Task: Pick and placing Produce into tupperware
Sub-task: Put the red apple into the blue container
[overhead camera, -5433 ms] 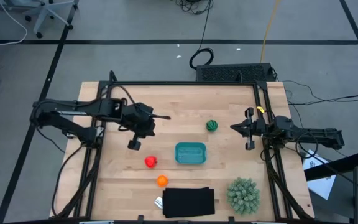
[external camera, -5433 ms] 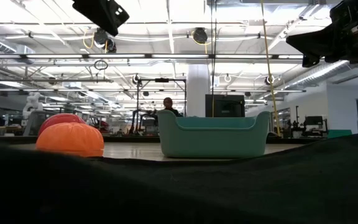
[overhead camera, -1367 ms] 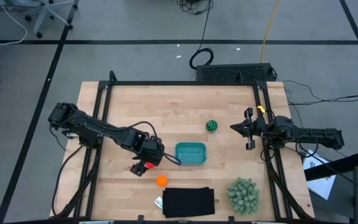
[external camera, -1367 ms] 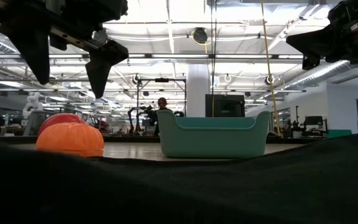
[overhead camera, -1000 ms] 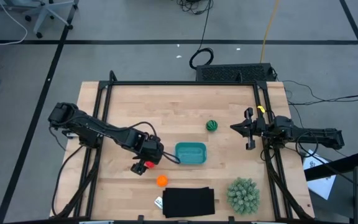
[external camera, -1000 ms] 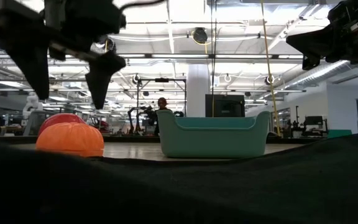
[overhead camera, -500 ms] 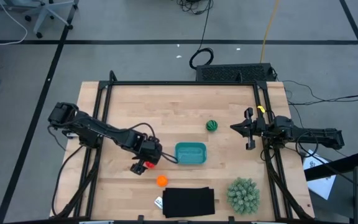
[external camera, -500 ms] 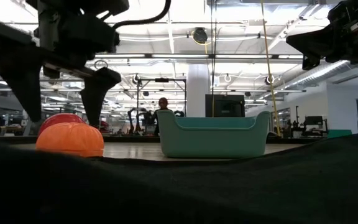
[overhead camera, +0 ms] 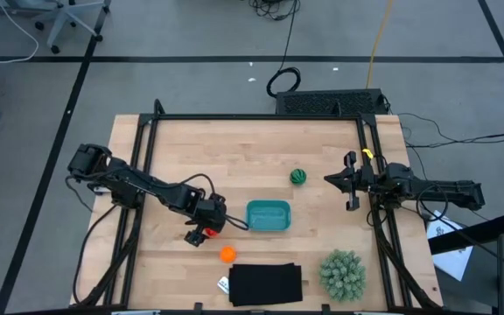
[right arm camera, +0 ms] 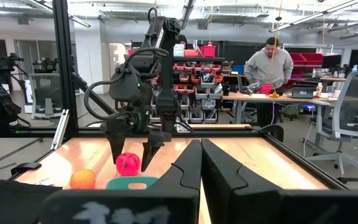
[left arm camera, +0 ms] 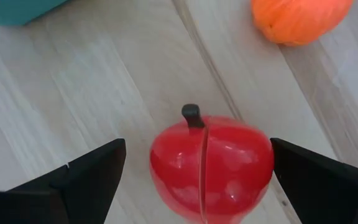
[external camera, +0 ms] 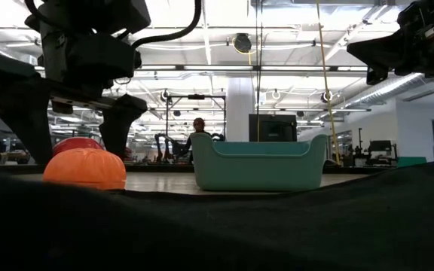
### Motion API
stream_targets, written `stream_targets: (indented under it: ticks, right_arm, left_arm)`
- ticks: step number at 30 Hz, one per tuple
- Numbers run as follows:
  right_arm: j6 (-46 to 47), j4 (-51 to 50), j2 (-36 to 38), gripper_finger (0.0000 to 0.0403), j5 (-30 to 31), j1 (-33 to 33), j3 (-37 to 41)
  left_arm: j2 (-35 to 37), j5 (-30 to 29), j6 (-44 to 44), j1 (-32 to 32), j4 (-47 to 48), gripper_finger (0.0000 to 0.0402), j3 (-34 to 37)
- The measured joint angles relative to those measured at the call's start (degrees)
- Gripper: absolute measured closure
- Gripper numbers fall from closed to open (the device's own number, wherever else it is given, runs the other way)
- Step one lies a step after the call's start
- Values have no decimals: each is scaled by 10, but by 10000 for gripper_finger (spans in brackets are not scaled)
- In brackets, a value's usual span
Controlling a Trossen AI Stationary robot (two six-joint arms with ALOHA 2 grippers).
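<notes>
Left wrist view puts your left tool [left arm camera: 197, 180] spread wide around the red fruit [left arm camera: 210, 165] (no contact visible), which sits on the tabletop [overhead camera: 234, 157] just beside the tupperware [overhead camera: 269, 215]. Your right tool [overhead camera: 350, 182] waits, fingers together, at the tabletop's right edge.

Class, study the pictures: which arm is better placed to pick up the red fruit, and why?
Left. Its open hand straddles the red fruit on the table, beside the tupperware. The right hand waits shut at the table's far right edge.
</notes>
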State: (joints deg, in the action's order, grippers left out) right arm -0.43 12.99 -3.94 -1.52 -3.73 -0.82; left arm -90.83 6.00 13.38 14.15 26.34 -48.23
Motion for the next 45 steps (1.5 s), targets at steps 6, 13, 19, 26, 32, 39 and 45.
stream_targets:
  ticks: [6, 13, 19, 26, 32, 39, 45]
  right_arm:
    - [-1, 0, 0, 403, 0, 0, 0]
    - [-2, 0, 0, 403, 0, 0, 0]
    - [-2, 0, 0, 403, 0, 0, 0]
    - [-2, 0, 0, 403, 0, 0, 0]
    - [-2, 0, 0, 403, 0, 0, 0]
    - [-3, 0, 0, 403, 0, 0, 0]
    - [-3, 0, 0, 403, 0, 0, 0]
  left_arm:
    - [0, 0, -3, 0, -25, 2, 12]
    - [0, -18, -11, 0, -30, 2, 22]
    - [0, -15, -20, 1, -30, 2, 22]
    - [0, -11, -19, 2, -29, 3, 22]
    - [0, 0, -19, 1, -25, 29, 22]
    - [0, 1, -19, 1, -26, 89, 22]
    - [0, 1, -17, 1, -31, 123, 22]
